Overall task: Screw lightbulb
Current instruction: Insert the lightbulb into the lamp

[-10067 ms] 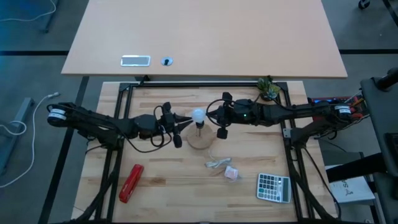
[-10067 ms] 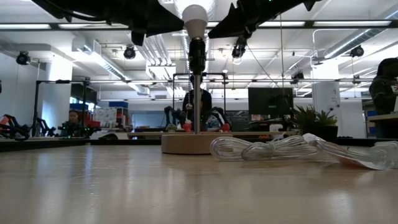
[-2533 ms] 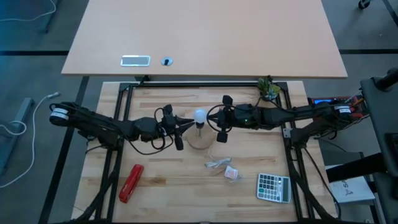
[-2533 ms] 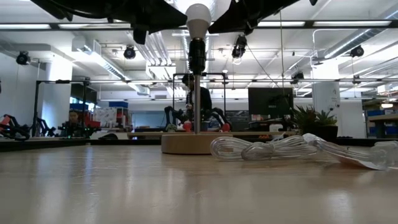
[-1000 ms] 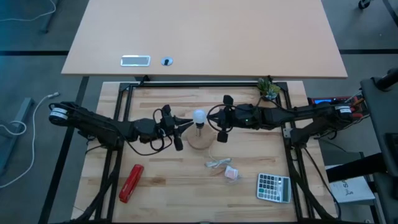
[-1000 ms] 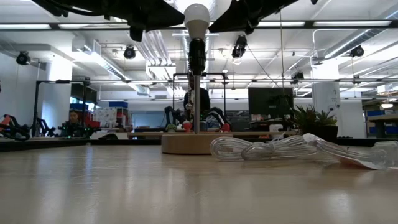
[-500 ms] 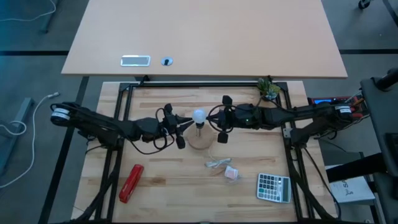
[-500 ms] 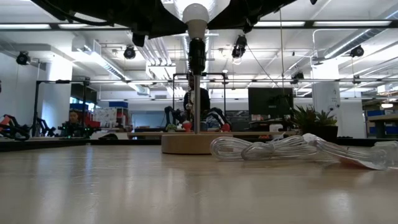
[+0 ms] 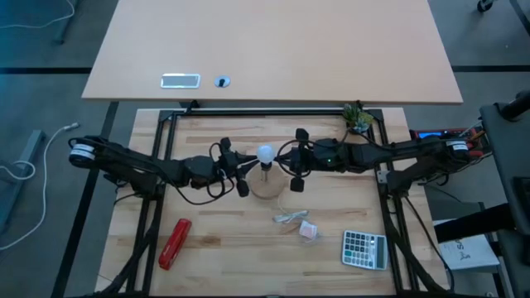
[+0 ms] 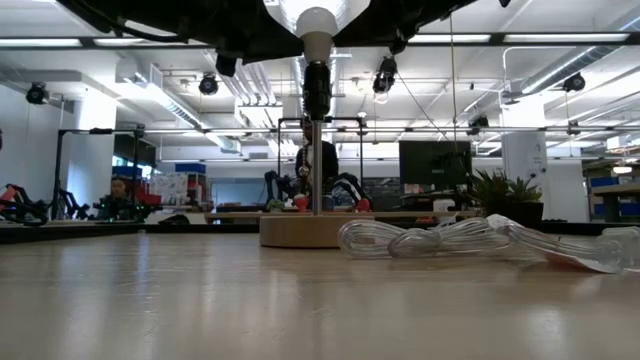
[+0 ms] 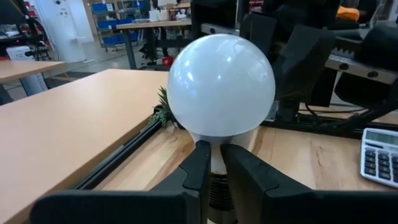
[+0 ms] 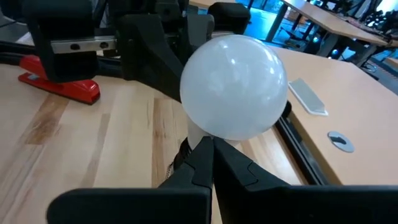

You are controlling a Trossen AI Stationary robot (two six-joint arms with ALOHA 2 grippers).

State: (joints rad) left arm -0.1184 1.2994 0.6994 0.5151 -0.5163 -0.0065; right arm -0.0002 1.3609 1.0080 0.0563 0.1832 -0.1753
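Two pincers meet at the small white frosted round lightbulb point(image 9: 265, 154), which sits upright in a dark socket on a thin metal post point(image 10: 317, 165) rising from the round pale wooden disc point(image 9: 267, 185) near the middle of the light wooden counter point(image 9: 207, 240). Left of the bulb, the left pincer point(image 9: 248, 165) has its dark fingers point(image 11: 200, 163) nearly together, their tips against the bulb's narrow neck just under the globe. Right of the bulb, the right pincer point(image 9: 282, 161) has its fingers point(image 12: 205, 155) pressed flat together, their tips at the neck under the globe from the opposite side. Nearer the front edge than the disc lie a bundled clear cord and, just beside it, a small pinkish-white packet point(image 9: 308, 231). Farther right of those lies a grey calculator point(image 9: 364, 249); well left of the disc lies a red stapler point(image 9: 174, 242).
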